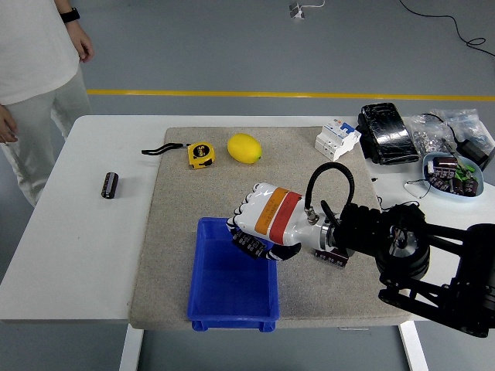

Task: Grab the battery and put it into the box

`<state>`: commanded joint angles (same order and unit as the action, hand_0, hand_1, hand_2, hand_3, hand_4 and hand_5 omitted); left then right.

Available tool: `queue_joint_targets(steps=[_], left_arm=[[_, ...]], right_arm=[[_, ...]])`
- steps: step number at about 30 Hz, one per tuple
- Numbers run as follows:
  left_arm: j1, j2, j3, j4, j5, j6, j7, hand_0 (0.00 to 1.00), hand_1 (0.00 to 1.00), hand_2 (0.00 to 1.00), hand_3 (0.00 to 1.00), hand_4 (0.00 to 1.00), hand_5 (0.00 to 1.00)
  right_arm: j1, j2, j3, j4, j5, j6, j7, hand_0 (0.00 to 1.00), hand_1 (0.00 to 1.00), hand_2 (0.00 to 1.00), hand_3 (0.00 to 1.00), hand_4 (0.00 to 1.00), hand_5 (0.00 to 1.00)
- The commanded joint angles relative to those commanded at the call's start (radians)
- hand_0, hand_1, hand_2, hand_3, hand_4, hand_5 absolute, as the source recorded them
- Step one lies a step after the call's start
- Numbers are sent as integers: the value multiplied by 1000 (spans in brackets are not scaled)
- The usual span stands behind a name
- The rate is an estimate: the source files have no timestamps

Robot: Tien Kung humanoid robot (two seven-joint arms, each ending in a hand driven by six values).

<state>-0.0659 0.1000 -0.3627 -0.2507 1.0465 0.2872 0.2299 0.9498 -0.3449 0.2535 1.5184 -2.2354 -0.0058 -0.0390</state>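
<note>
My right hand (261, 222) reaches in from the right, forearm lying low and nearly level across the grey mat (309, 166), knuckles up and wrist banded in orange and red. My fingers (246, 207) are curled down around a dark battery (249, 245), which I hold over the upper right part of the blue box (216, 297), just inside its far rim. Another dark battery (332, 257) lies on the mat beside my wrist, partly hidden by it, and a third (110, 185) rests on the white table (69, 255) well off to the left. A person (35, 54) stands at the far left corner, hands hanging free.
</note>
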Motion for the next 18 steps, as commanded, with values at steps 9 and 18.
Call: queue_joint_targets(steps=[9, 18], left_arm=[[0, 2, -4, -1, 6, -5, 1, 680, 633, 684, 629, 627, 710], [-6, 5, -4, -1, 10, -5, 1, 680, 631, 683, 628, 628, 710]], right_arm=[[13, 24, -21, -10, -6, 2, 8, 282, 446, 669, 963, 900, 214], [17, 14, 8, -18, -7, 23, 2, 296, 468, 779, 998, 946, 215]])
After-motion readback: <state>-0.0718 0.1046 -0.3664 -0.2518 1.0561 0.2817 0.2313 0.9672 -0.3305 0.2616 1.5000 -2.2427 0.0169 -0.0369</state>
